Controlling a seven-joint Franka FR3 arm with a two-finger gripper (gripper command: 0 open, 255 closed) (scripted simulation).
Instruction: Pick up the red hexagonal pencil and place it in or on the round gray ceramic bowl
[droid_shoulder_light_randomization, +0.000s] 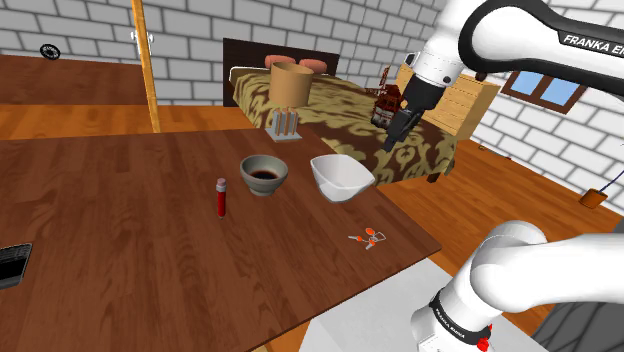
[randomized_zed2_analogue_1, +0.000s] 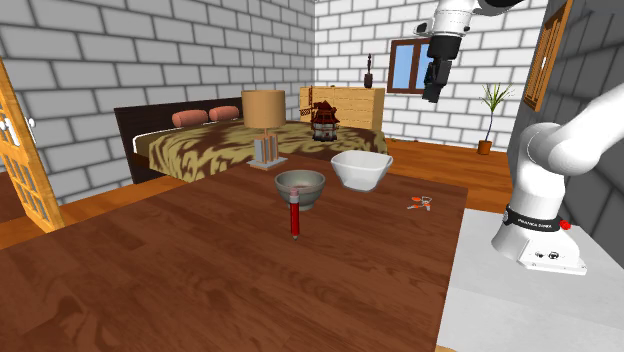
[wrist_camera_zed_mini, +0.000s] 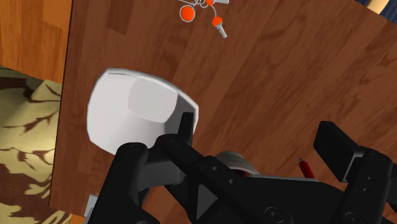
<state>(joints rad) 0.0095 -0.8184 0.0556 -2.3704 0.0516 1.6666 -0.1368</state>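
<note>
- My gripper hangs well above the worktop, near the edge that faces the bed.
- In the wrist view I see the fingers standing apart, with nothing between them.
- The red pencil is on the worktop near the gray bowl, not touching it, on the side away from the white bowl.
- The two bowls sit side by side with a small gap, and the white bowl is the one under my gripper.
- Orange-tagged keys lie near the worktop's edge, apart from both bowls.
</note>
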